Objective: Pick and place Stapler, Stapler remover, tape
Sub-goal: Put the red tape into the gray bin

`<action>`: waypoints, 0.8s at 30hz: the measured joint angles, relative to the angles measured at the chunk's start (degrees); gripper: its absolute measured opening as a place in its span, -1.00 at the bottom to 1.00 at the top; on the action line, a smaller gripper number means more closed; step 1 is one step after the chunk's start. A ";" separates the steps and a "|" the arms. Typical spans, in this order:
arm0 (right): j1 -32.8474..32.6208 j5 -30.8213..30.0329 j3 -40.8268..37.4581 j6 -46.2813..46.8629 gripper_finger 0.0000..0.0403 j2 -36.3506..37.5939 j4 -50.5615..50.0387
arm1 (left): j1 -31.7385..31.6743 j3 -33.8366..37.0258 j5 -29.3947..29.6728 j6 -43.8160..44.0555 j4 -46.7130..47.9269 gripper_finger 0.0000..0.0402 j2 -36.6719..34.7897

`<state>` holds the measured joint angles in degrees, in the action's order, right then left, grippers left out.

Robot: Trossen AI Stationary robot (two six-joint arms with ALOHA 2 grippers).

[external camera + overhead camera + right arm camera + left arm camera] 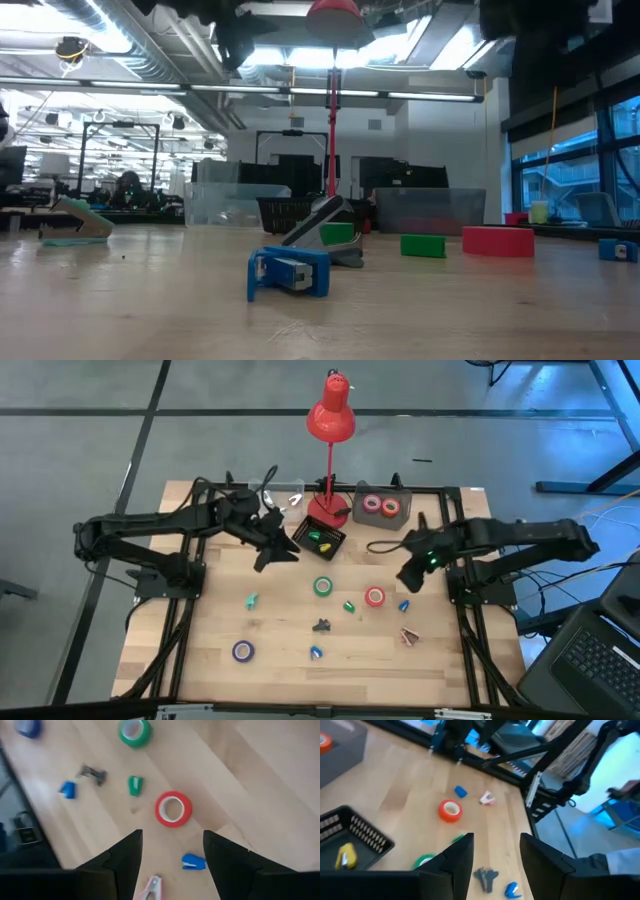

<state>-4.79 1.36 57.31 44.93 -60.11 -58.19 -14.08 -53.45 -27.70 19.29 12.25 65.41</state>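
We are finding no text, label, brand, number or sign that we can read in any of the views.
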 joint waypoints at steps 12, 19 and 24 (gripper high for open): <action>-0.03 1.39 -11.82 2.59 0.04 -11.78 12.70 | -0.03 0.02 6.51 0.02 -2.11 -0.22 0.26; -0.03 1.39 -12.64 1.06 0.04 -19.65 20.05 | -0.01 0.02 10.07 -0.02 -2.22 -0.24 0.26; -0.03 1.39 -12.66 -0.47 0.04 -25.62 23.27 | -0.01 0.02 10.12 -0.93 -2.21 -0.22 0.26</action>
<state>-4.82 2.74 44.64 44.46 -85.73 -34.92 -14.09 -53.43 -17.58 18.36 10.03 65.67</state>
